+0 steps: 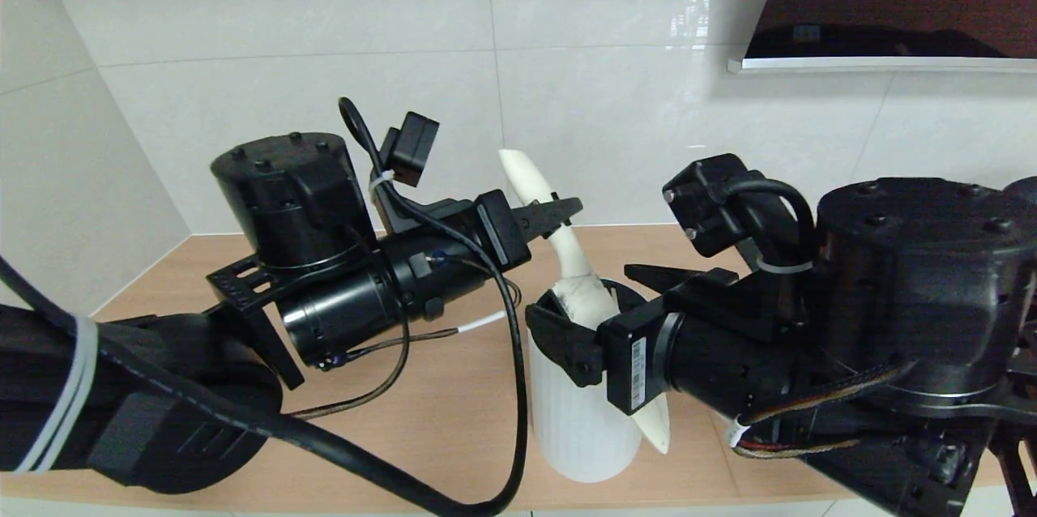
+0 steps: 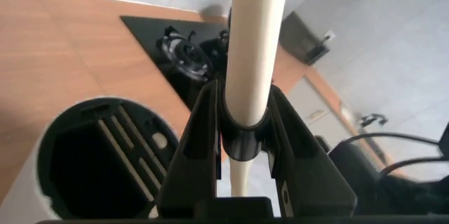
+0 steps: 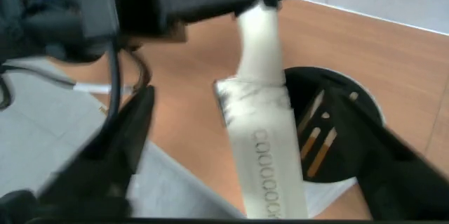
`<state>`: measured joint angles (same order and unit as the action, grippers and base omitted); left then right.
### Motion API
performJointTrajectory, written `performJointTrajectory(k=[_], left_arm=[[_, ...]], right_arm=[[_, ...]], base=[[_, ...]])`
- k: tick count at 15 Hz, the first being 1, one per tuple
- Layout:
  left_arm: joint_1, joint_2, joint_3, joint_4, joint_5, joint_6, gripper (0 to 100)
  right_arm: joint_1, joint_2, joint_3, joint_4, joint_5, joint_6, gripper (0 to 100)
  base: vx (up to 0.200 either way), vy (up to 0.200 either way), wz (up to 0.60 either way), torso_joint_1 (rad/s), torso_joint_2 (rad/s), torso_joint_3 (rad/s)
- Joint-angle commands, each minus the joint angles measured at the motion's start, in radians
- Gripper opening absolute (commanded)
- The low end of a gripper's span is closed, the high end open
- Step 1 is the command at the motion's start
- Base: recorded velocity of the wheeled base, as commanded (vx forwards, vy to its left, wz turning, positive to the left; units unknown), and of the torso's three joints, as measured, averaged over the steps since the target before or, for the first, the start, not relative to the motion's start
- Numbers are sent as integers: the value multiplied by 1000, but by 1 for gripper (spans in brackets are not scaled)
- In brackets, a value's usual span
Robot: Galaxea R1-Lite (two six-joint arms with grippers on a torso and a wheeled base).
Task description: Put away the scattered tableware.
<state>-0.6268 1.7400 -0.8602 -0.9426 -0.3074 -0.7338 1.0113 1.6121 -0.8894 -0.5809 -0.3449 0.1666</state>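
While pinching white utensil (image 1: 528, 177) in left pincer (image 1: 559, 215) | axis 11-to-5 o'clock, tip outside utensil holder (image 1: 567, 420) rim | right pincer (image 1: 608, 300) spread.

There are two grippers near the middle of the head view: the left gripper (image 1: 555, 219) and, just lower and to the right, the right gripper (image 1: 591, 294). There is one long white tool (image 1: 531, 177), which sticks up in the middle of the frame. There is one white cup (image 1: 579, 420) with ridges at the bottom middle. Inside the cup are thin slots (image 3: 314, 143). It looks like three, but they are hard to count in the dark. There is one wooden counter (image 1: 454, 387) across the lower half. There is one dark hood (image 1: 891, 6) in the upper right. The left wrist view shows one stove burner (image 2: 184, 52) near its top middle.
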Motion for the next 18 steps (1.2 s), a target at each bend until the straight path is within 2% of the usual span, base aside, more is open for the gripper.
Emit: performJointTrajectory(k=[1, 4, 5, 6, 7, 8, 9, 10, 11, 13, 16, 18], left_arm=[[38, -73, -6, -2, -5, -6, 0], [84, -158, -22, -4, -5, 7, 0], [91, -191, -20, -4, -5, 27, 0], [95, -212, -17, -4, -5, 70, 0], [95, -229, -8, -2, -5, 136, 0], [95, -240, 1, -1, -5, 226, 0], [95, -240, -2, -1, -5, 277, 0], [95, -235, -13, -1, -5, 412, 0], [93, -235, 7, -1, -5, 453, 0], [64, -218, 33, -2, -5, 495, 0], [27, -151, 35, -7, 5, 603, 0], [6, -139, 46, -7, 21, 613, 0]], right_arm=[[-51, -63, 1, -2, 1, -4, 100], [-138, -150, 1, 4, 6, -30, 100], [-161, -169, 3, 4, 6, -41, 100], [-181, -176, 3, 4, 6, -45, 100], [-194, -178, 4, 6, 4, -48, 100], [-203, -178, 6, 6, 4, -48, 100], [-209, -178, 4, 6, 6, -48, 100], [-227, -167, 6, 7, 6, -48, 100], [-230, -159, 10, 7, 4, -48, 100], [-240, -155, 13, 6, 6, -48, 100], [-241, -156, 18, 6, 4, -48, 100], [-241, -159, 23, 6, 3, -50, 100]], base=[[0, 0, 0, 0, 0, 0], [0, 0, 0, 0, 0, 0], [0, 0, 0, 0, 0, 0], [0, 0, 0, 0, 0, 0], [0, 0, 0, 0, 0, 0], [0, 0, 0, 0, 0, 0], [0, 0, 0, 0, 0, 0], [0, 0, 0, 0, 0, 0], [0, 0, 0, 0, 0, 0], [0, 0, 0, 0, 0, 0], [0, 0, 0, 0, 0, 0], [0, 0, 0, 0, 0, 0]])
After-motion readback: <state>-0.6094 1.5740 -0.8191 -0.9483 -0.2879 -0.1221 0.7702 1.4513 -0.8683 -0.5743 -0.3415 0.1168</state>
